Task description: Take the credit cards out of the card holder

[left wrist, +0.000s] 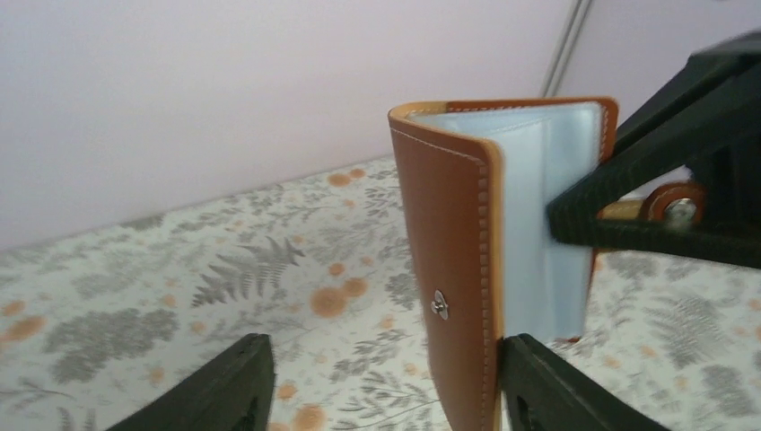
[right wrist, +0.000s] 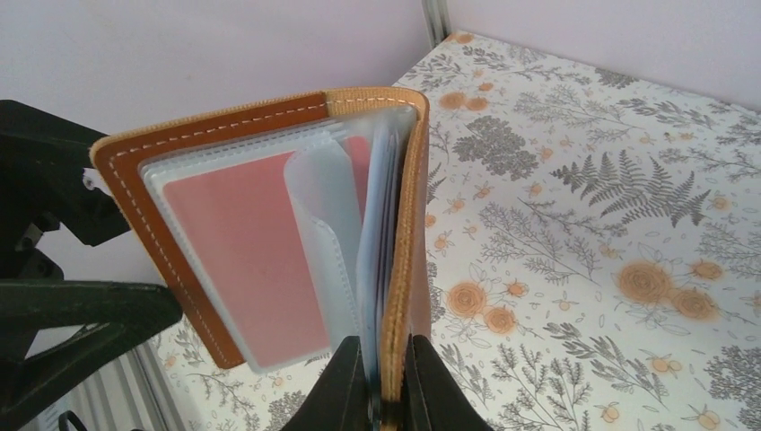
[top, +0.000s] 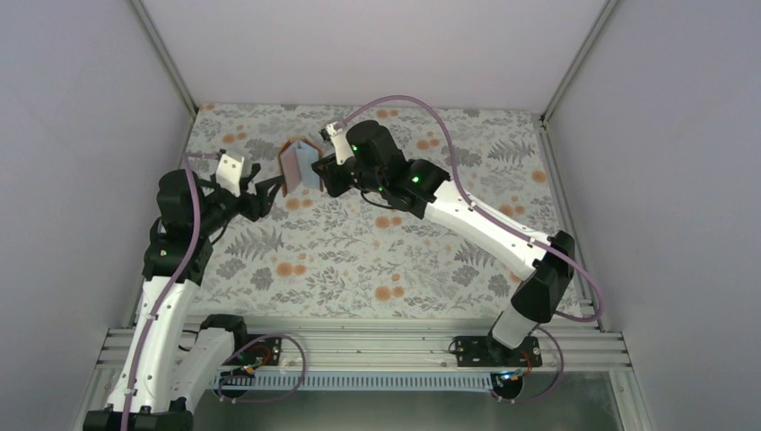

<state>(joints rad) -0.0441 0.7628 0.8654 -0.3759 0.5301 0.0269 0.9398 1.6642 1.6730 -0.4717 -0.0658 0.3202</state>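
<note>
The brown leather card holder (top: 294,166) hangs open in the air above the far left of the table. My right gripper (right wrist: 386,382) is shut on one cover and some clear sleeves. In the right wrist view the solid red card (right wrist: 251,251) sits inside a sleeve on the other cover. My left gripper (left wrist: 386,359) is open, and that other cover (left wrist: 453,269) stands between its jaws, against the right finger (left wrist: 538,386). In the top view my left gripper (top: 269,190) is at the holder's left edge and my right gripper (top: 321,171) at its right. The pale blotched card is hidden.
The floral table cloth (top: 377,260) lies under both arms. White walls enclose the table on three sides. The right arm's purple cable (top: 431,112) loops over the back of the table.
</note>
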